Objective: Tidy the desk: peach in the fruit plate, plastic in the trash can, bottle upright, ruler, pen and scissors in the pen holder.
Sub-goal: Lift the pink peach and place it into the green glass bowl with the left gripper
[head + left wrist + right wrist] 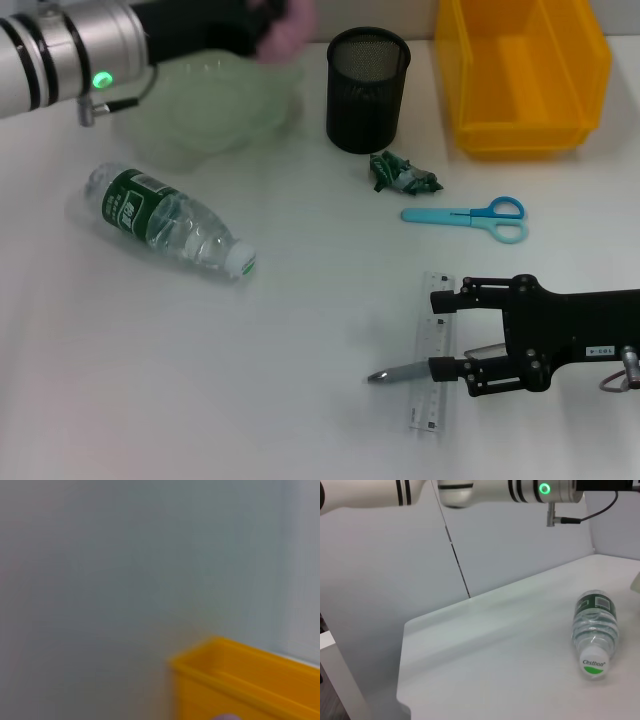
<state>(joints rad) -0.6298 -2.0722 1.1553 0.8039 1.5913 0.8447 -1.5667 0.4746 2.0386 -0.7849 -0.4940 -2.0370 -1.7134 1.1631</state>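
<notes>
The left tool (pixel 275 30) hangs over the fruit plate (pixel 205 105) at the far left, pinching the peach (pixel 290 28). The right tool (pixel 447 335), spread, straddles the ruler (pixel 432 350) and pen (pixel 400 373). Bottle (pixel 165 220) lying down, scissors (pixel 470 217) and plastic (pixel 400 175) remain.

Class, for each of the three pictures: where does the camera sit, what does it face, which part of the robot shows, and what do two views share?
Head view: from the robot's head, down at the desk; shows left arm over the fruit plate and right gripper at the ruler and pen.
Left wrist view: faces a wall and the yellow bin; no arm visible.
Right wrist view: looks across the desk at the lying bottle; left arm overhead.
Shared: bottle in head and right wrist views; bin in head and left wrist views.
</notes>
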